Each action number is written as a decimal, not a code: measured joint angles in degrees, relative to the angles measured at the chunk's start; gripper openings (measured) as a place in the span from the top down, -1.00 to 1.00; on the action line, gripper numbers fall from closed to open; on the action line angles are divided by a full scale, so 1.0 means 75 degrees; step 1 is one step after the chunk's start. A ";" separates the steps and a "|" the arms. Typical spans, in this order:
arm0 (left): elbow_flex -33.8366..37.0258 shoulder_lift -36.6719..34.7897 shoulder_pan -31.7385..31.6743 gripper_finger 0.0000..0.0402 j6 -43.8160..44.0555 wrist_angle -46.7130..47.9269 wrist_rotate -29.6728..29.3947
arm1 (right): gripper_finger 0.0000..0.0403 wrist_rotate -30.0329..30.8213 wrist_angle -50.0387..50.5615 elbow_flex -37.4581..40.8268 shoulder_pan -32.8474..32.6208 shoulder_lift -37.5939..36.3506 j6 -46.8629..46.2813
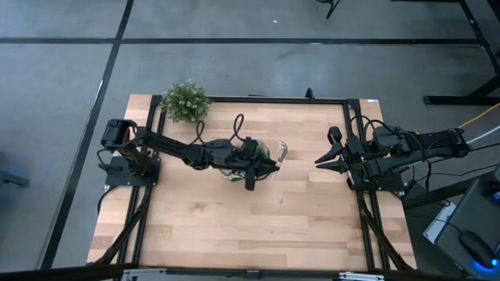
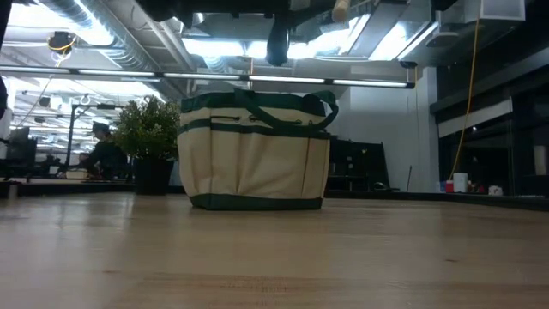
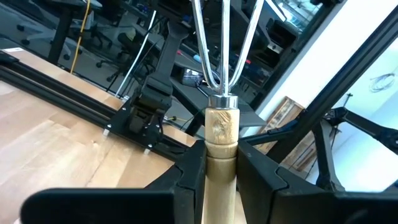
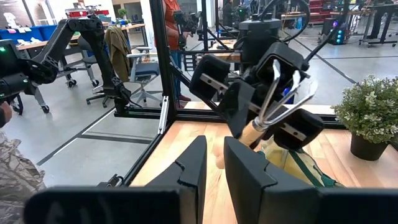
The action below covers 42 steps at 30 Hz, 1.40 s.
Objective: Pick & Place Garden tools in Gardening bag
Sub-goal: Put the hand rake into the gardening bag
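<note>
Left end effector (image 4: 261, 102) clamped on the mini rake (image 3: 221, 130) by its wooden handle, above the gardening bag (image 2: 255, 153) mid-counter (image 1: 234, 226). Best lowered straight into the bag's mouth before release. Right end effector (image 1: 322, 160) parked, fingers slightly apart, empty.

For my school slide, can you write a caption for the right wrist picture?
Left end effector holds the wood-handled mini rake above the gardening bag, beside a potted plant.
</note>
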State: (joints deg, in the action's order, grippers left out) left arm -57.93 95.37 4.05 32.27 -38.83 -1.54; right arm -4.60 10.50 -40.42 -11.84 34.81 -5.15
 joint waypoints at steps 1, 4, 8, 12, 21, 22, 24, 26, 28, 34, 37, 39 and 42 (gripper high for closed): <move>0.0000 0.0000 0.0042 0.68 -0.0003 0.0000 -0.0072 | 0.70 0.0000 -0.0003 0.0000 0.0000 0.0000 0.0000; 0.0000 0.0000 0.0128 0.68 -0.0006 0.0000 -0.0129 | 0.70 0.0000 0.0000 0.0000 0.0000 0.0000 0.0000; 0.0000 -0.0003 0.0163 0.68 0.0004 -0.0007 -0.0132 | 0.70 0.0000 0.0000 0.0000 0.0003 0.0000 0.0000; 0.0000 -0.0237 0.0160 0.68 0.0106 -0.0028 -0.0301 | 0.70 0.0000 -0.0003 0.0000 0.0003 -0.0001 0.0000; 0.0000 -0.1408 0.0213 0.68 -0.0845 0.1164 -0.0831 | 0.70 0.0000 0.0000 0.0000 0.0003 -0.0003 0.0000; 0.0000 -0.1581 0.0219 0.68 -0.0956 0.1569 -0.0977 | 0.70 0.0000 -0.0002 0.0000 0.0000 -0.0003 0.0000; 0.0000 -0.1900 0.0213 0.68 -0.1129 0.2312 -0.1269 | 0.70 0.0000 -0.0002 0.0000 0.0001 -0.0003 0.0000; 0.0000 -0.2228 0.0213 0.68 -0.1312 0.3073 -0.1520 | 0.70 0.0000 0.0000 0.0000 0.0000 -0.0003 0.0000; 0.0000 -0.2469 0.0213 0.68 -0.1551 0.3577 -0.1821 | 0.70 0.0000 0.0000 0.0000 0.0000 -0.0003 0.0000; 0.0000 -0.2909 0.0213 0.68 -0.2132 0.4758 -0.2830 | 0.70 0.0000 -0.0001 0.0000 0.0000 -0.0003 0.0000; 0.0000 -0.2926 0.0213 0.68 -0.2266 0.5004 -0.3135 | 0.70 0.0000 0.0000 0.0000 0.0000 -0.0003 0.0000; 0.0000 -0.2926 0.0213 0.68 -0.2267 0.5062 -0.3197 | 0.70 0.0000 0.0000 0.0000 0.0003 -0.0003 0.0000; 0.0003 -0.2926 0.0210 0.68 -0.2273 0.5245 -0.3281 | 0.70 -0.0001 0.0000 0.0000 0.0001 -0.0003 0.0000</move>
State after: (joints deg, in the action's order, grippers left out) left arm -57.91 73.43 5.63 15.22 0.51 -26.15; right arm -4.61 10.50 -40.42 -11.83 34.79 -5.15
